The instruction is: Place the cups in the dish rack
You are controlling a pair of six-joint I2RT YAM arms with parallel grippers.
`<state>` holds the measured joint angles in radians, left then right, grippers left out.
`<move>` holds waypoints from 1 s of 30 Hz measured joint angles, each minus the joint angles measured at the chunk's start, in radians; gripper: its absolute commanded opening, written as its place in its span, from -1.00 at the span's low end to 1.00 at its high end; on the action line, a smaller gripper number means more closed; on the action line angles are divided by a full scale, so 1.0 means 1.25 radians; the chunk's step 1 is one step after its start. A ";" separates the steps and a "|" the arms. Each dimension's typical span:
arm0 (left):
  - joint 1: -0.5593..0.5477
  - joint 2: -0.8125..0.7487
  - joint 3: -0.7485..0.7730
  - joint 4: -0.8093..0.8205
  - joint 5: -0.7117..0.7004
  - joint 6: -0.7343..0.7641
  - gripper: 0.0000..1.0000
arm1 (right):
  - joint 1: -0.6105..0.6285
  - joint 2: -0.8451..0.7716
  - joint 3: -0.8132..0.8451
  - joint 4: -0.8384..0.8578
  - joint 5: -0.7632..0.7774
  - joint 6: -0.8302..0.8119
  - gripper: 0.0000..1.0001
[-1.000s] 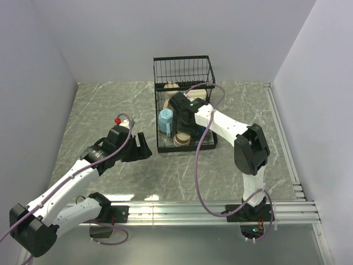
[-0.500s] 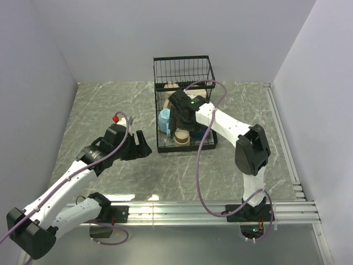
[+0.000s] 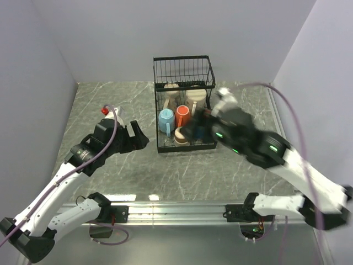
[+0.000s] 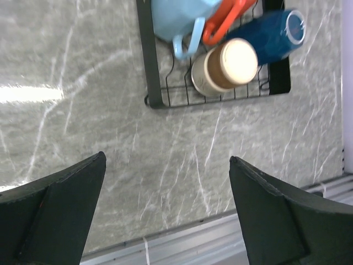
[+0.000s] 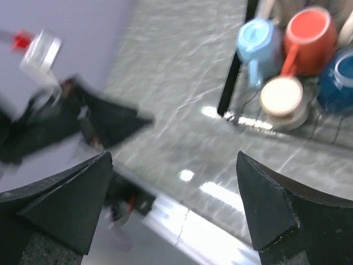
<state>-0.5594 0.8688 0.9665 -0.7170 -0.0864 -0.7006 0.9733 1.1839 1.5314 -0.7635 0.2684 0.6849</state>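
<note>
The black wire dish rack [image 3: 157, 124] stands at the back middle of the table. In its low front tray lie the light blue cup [image 3: 166, 118], the orange cup [image 3: 183, 115] and a cream cup [image 3: 180, 136]. Two more cream cups [image 3: 194, 98] sit behind them. The left wrist view shows the light blue cup [image 4: 176, 16], orange cup [image 4: 226, 16], dark blue cup [image 4: 273, 33] and cream cup [image 4: 226, 66]. I cannot make out the steel cup. My left gripper [image 3: 138, 135] is open and empty, left of the rack. My right gripper [image 3: 194, 130] is open, empty and blurred, over the rack's front right.
The right wrist view shows the rack's corner [image 5: 234, 77], the cups, and my left gripper [image 5: 105, 118] over the marble table. A metal rail [image 3: 182, 210] runs along the near edge. Grey walls close in the left, back and right.
My right arm has pulled up and back out of the rack toward the near right, uncovering the orange cup. My left arm has risen a little, still left of the rack.
</note>
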 measured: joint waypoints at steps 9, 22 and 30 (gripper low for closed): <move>0.000 -0.113 0.005 0.028 -0.108 0.000 0.94 | -0.002 -0.608 -0.448 -0.009 0.068 0.130 0.99; 0.000 -0.168 -0.048 0.067 -0.239 -0.015 0.93 | -0.002 -0.754 -0.429 -0.150 0.144 0.149 0.99; 0.000 -0.158 -0.051 0.054 -0.297 -0.014 0.92 | -0.002 -0.805 -0.432 -0.157 0.142 0.141 0.99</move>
<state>-0.5594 0.6712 0.9031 -0.6491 -0.4572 -0.7181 0.9707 0.1776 0.9913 -0.9592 0.4454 0.8612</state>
